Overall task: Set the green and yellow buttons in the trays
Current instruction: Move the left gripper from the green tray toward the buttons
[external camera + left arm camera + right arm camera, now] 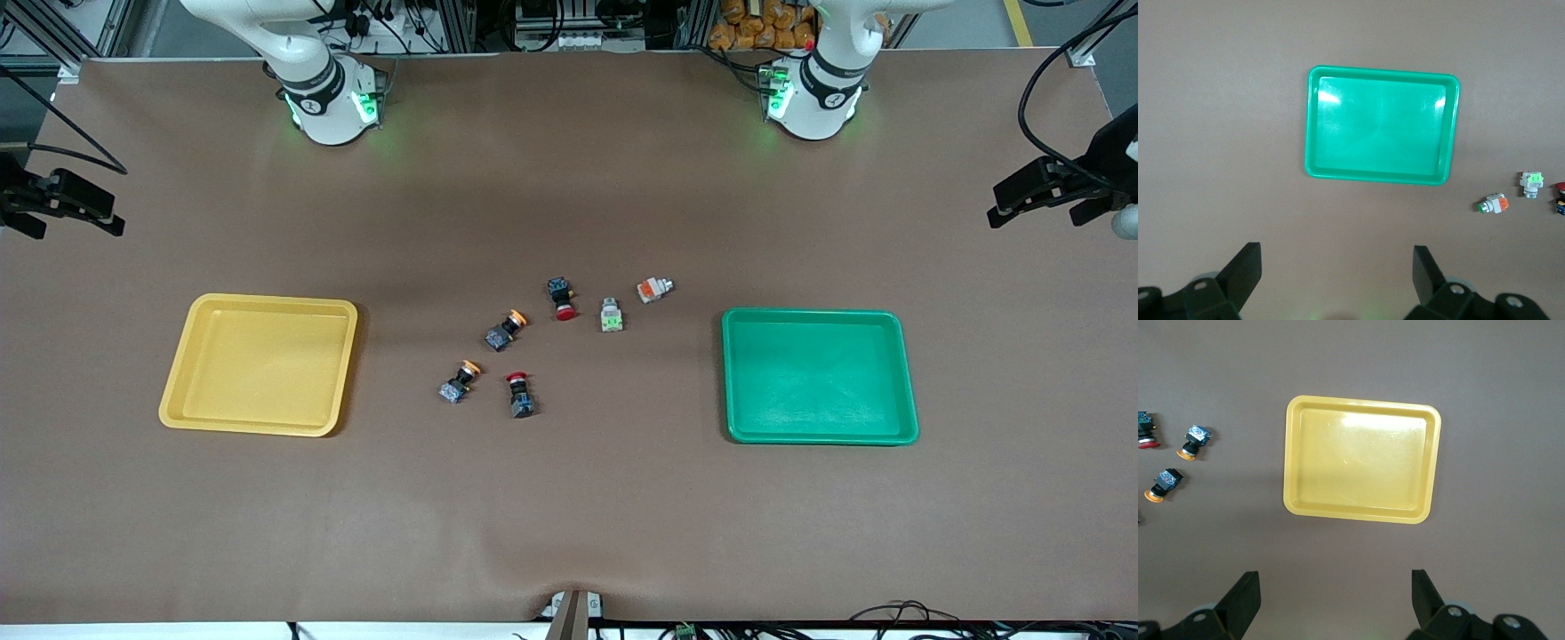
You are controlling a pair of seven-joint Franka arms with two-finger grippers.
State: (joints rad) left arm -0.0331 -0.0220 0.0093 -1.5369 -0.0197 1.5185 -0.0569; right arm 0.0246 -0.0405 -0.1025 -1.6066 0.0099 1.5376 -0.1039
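- Two trays are sitting empty on the brown table (569,498): the yellow tray (260,364) toward the right arm's end, the green tray (818,375) toward the left arm's end.
- Six switches are lying loose between them, none touching a tray.
- One yellow-capped button (506,330) is lying tilted near the middle of the cluster; the second yellow-capped button (460,380) is lying nearer to the front camera, toward the yellow tray.
- A pale grey green-ended button (611,315) is resting just beside a pale grey orange-ended button (654,288), which is lying farther from the camera and closest to the green tray.
- One red-capped switch (561,298) is sitting between the two groups; another red-capped switch (520,394) is lying just beside the second yellow-capped button.
- The left gripper (1337,280) is hanging high over the table by the green tray, its fingers spread wide and holding nothing.
- The right gripper (1335,600) is hanging likewise by the yellow tray, fingers wide apart and empty.
- Both arms are waiting, neither touching anything.
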